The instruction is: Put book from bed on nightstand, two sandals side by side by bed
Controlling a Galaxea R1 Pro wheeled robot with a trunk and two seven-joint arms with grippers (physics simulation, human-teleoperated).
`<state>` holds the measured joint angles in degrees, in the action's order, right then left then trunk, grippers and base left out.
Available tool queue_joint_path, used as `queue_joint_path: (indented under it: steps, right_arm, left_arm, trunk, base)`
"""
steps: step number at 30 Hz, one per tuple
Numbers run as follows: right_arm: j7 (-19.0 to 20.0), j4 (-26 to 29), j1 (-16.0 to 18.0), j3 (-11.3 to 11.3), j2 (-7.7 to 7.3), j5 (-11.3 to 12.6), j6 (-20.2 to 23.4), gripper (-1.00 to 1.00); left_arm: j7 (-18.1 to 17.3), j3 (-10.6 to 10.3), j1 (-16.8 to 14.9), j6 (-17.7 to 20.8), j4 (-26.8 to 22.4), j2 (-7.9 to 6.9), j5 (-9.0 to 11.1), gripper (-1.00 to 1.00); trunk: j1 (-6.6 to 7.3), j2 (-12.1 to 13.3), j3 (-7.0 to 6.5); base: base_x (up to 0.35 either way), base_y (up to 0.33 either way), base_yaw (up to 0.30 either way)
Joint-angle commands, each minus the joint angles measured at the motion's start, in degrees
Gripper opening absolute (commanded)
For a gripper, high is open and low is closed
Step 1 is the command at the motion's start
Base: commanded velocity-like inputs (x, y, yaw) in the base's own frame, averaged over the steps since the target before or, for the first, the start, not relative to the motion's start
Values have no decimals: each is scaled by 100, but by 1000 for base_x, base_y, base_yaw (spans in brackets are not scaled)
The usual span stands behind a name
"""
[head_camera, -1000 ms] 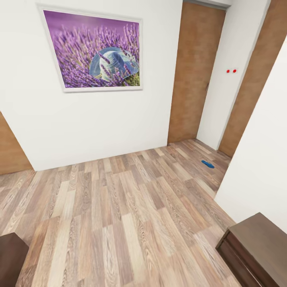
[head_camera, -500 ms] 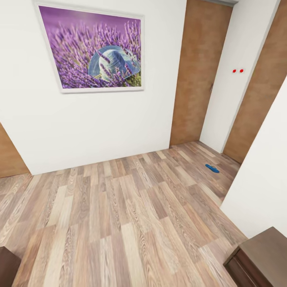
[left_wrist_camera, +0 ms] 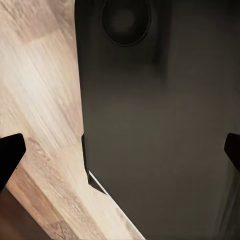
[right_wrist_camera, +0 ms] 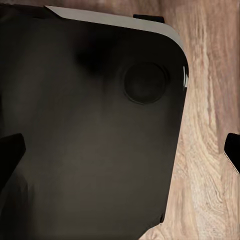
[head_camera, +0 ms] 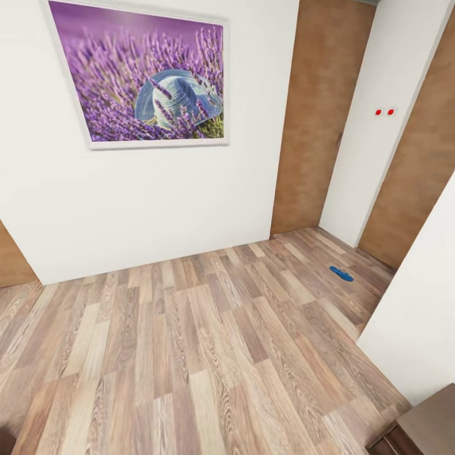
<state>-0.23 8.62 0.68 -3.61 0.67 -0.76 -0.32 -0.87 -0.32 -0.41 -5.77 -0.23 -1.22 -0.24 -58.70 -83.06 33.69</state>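
From the head camera I see a white wall (head_camera: 158, 202) across the upper half of the frame, with a framed picture of purple lavender and a pale blue sun hat (head_camera: 142, 79) hanging at upper left. Below it the brown wood-plank floor (head_camera: 189, 354) spreads over the whole lower half. One bright blue flat flip-flop sandal (head_camera: 341, 273) lies on the planks at the right of the frame, a little below middle height, near the foot of a brown wooden door panel (head_camera: 322, 114). A second brown panel (head_camera: 417, 170) stands further right, and between them a narrow white wall strip (head_camera: 373, 158) carries two small red dots (head_camera: 384, 112). The corner of a dark brown wooden cabinet (head_camera: 430, 426) shows at the lower right.

In the left wrist view, my left hand (left_wrist_camera: 122, 150) is released: its two dark fingertips sit at opposite edges of the frame, wide apart, grasping nothing, over the robot's dark grey body panel (left_wrist_camera: 160, 125) and the planks. In the right wrist view, my right hand (right_wrist_camera: 122, 150) is likewise spread and holds nothing, above a dark rounded base panel (right_wrist_camera: 90, 130).
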Motion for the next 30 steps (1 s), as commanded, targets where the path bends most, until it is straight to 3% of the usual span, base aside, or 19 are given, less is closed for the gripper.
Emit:
queue_joint_path:
  steps: [1,30]
  right_arm:
    - [-3,-1,3,-34,-2,-9,-3,100]
    - [2,-1,3,-43,3,-11,-3,100]
  left_arm:
    - [-9,-3,-3,-20,5,-1,-2,100]
    - [-6,-3,-3,-29,5,-1,0,100]
  trunk:
    - [-2,-2,5]
    - [-2,-2,5]
  base:
    - [269,0,0]
    - [269,0,0]
